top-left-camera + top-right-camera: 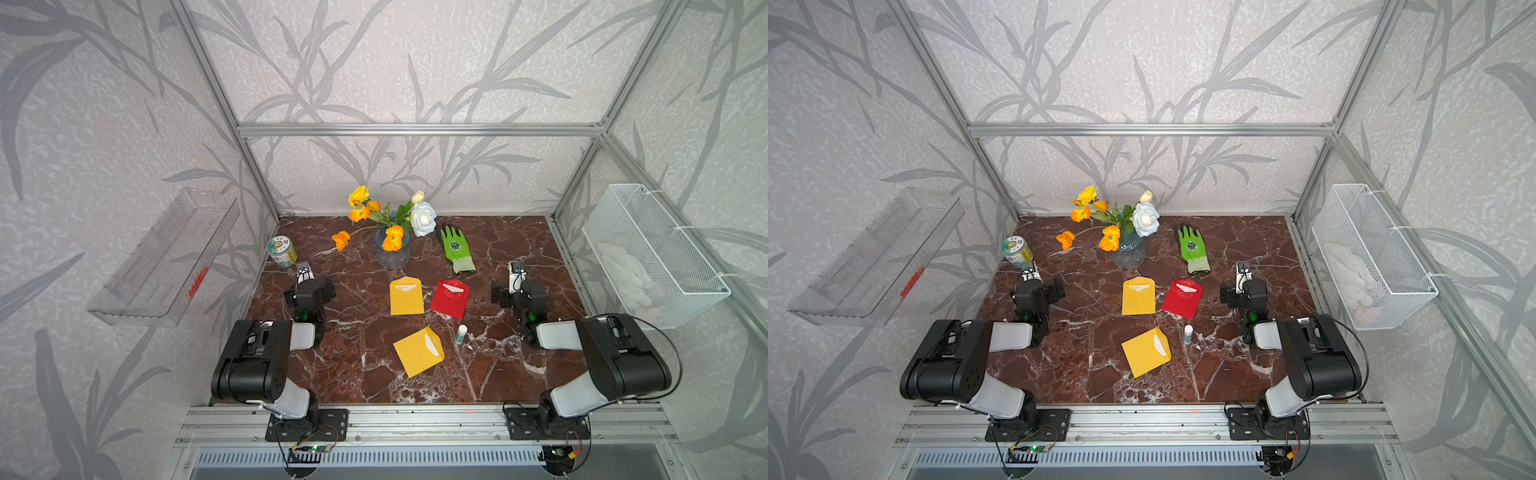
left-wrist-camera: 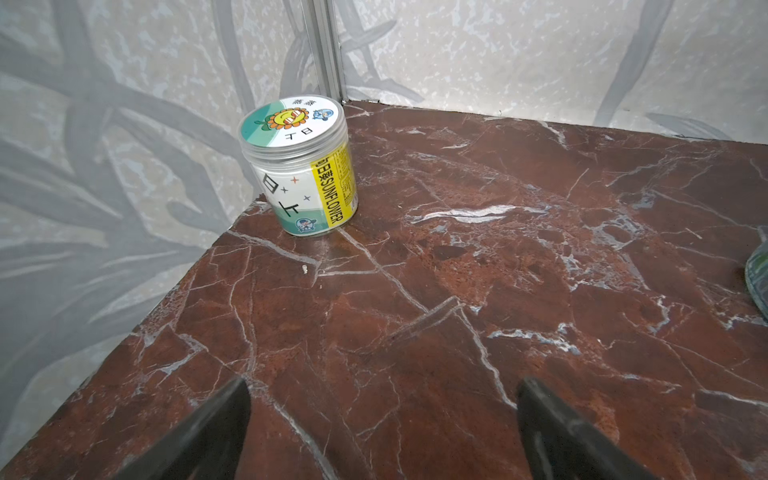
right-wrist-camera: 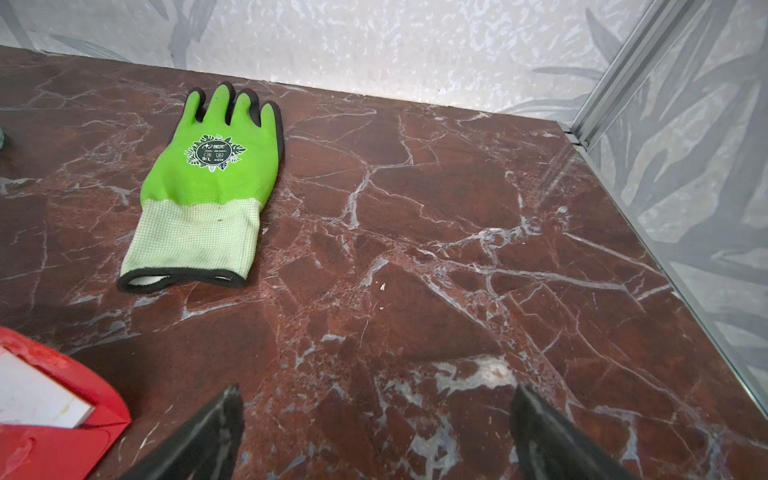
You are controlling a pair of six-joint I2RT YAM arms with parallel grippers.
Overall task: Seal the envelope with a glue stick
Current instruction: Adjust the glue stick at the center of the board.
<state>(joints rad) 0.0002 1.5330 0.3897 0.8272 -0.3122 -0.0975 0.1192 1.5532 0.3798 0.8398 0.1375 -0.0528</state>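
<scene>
One red-brown marble table (image 1: 519,249) carries everything, and one vase (image 1: 392,253) near its back edge serves as the landmark.

There are two arms. The left arm (image 1: 257,357) is folded well in front of the vase to its left, and the right arm (image 1: 615,357) is folded well in front to its right. The left gripper (image 2: 382,382) has its jaws spread wide with only bare marble between them. The right gripper (image 3: 376,388) is spread the same way and also holds nothing.

Two wall bins hang off the table. One white wire basket (image 1: 665,257) is far right of the vase, and one clear plastic tray (image 1: 158,266) is far left of it.

The vase holds seven blooms: four orange, one yellow, one white rose and one pale bud.

There are three envelopes, all lying flat with their flaps open. One yellow envelope (image 1: 406,296) is just in front of the vase. One red envelope (image 1: 449,298) is in front of the vase and slightly right. A second yellow envelope (image 1: 417,351) is farther in front still.

One green glove (image 1: 456,249) lies flat just right of the vase, with its fingers toward the back wall. One labelled jar (image 1: 281,251) stands well left of the vase, by the side wall.

One glue stick (image 1: 461,333) stands upright with its white cap on top. It is in front of the vase and to its right, beyond the red envelope, and neither gripper is touching it.
</scene>
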